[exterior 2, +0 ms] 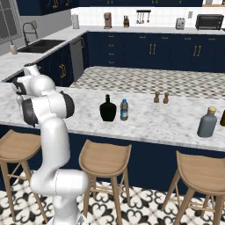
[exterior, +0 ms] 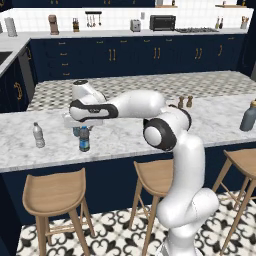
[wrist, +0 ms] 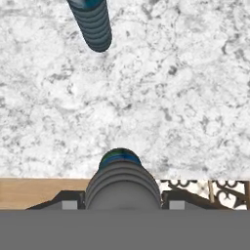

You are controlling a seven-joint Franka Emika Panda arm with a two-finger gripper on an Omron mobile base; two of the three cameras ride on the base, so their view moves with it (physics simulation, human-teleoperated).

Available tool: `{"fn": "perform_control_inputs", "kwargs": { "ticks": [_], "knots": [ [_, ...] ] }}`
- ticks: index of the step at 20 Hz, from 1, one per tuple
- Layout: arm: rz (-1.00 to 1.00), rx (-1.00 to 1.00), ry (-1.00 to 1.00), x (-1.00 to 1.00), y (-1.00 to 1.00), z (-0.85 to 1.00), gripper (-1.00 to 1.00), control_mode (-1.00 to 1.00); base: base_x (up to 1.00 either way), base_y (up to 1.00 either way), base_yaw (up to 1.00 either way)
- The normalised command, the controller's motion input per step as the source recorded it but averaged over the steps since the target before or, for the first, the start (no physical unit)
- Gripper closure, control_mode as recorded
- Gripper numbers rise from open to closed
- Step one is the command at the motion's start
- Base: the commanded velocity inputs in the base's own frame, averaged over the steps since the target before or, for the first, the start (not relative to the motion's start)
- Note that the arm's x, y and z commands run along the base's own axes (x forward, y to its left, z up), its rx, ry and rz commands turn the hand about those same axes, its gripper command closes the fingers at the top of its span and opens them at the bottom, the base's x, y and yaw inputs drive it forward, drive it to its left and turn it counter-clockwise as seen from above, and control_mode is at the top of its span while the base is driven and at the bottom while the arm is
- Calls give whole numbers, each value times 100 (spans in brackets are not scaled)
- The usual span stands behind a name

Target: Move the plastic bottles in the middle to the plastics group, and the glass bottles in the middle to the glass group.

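While clamped on one blue-capped water bottle (exterior: 84,141), with the gripper (exterior: 82,126) narrowed to the bottle's girth, hangs low over the left end of the marble counter (exterior: 150,135), close to its near edge. Ribbed body of the bottle wedged between both dark finger tips (wrist: 68,202) in the hand view. Base at or just above the stone; cannot tell which.

Just beside it on the far side, the teal-tinted bottle (wrist: 93,24); farther left, well apart, the pale white-capped bottle (exterior: 38,135). Waiting in the middle: second water bottle (exterior 2: 124,110), just beside the squat black bottle (exterior 2: 107,109). Far right, the tall grey bottle (exterior 2: 207,123); behind, two brown shakers (exterior 2: 156,97).

Likely hazards from here:
- Could topple if let go above the stone or at a tilt, then roll over the near edge towards the wooden stools (exterior: 55,192).
- Could knock the teal neighbour over with any sideways drift on setting down, or with a finger on pulling away.
- Could drag the bottle along if lifted before the jaws part fully.
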Motion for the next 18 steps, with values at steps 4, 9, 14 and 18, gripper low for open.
{"fn": "perform_control_inputs", "kwargs": {
  "ticks": [4,9,14,18],
  "knots": [
    [-4,0,0,32,44,0,100,-100,0,0,0],
    [-5,0,0,13,15,-16,100,-100,0,0,0],
    [-4,0,0,0,0,-29,100,-100,0,0,0],
    [-3,0,0,0,0,-19,-100,-100,0,0,0]
  ]
}}
